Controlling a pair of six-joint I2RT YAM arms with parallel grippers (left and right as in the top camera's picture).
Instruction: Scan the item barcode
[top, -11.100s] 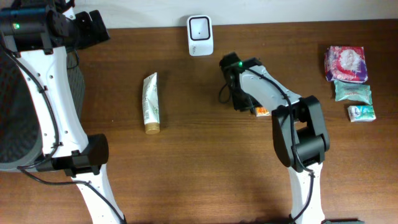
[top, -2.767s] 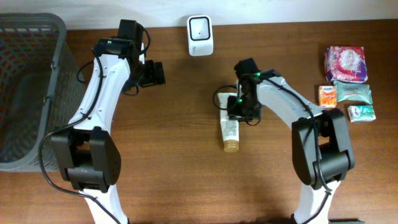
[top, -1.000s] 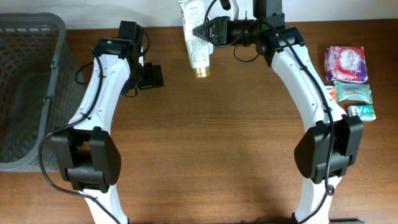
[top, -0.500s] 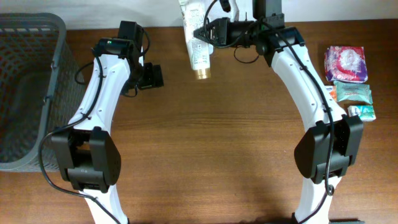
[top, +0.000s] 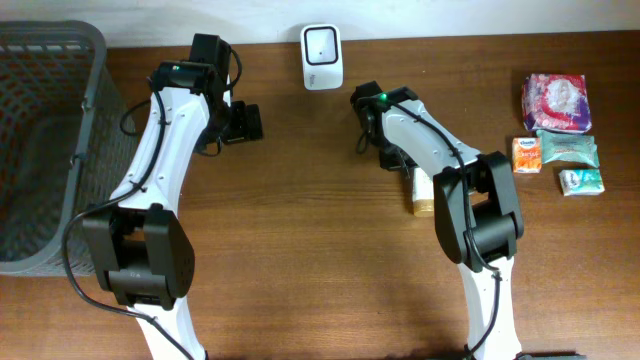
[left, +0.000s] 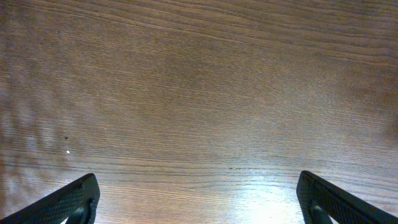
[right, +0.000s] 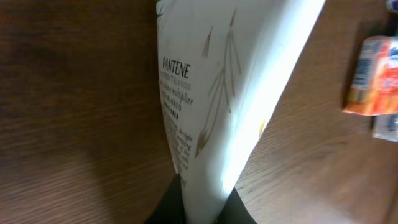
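Note:
The item is a white Pantene tube (right: 230, 81); my right gripper (right: 202, 205) is shut on its flat crimped end. Overhead, the tube (top: 424, 193) lies low over the table right of centre, gold cap toward the front, partly hidden under the right arm, and the right gripper (top: 398, 163) sits at its far end. The white barcode scanner (top: 322, 57) stands at the back edge, apart from the tube. My left gripper (top: 245, 122) hovers open over bare wood, its fingertips (left: 68, 202) spread wide with nothing between them.
A grey mesh basket (top: 40, 150) fills the far left. Several small packets sit at the right edge: a pink one (top: 556, 101), an orange one (top: 527, 154), and two green ones (top: 568, 149). The orange packet (right: 370, 74) lies right of the tube.
The right arm has come down from in front of the scanner, carrying the tube to the table right of centre. The left arm has not moved.

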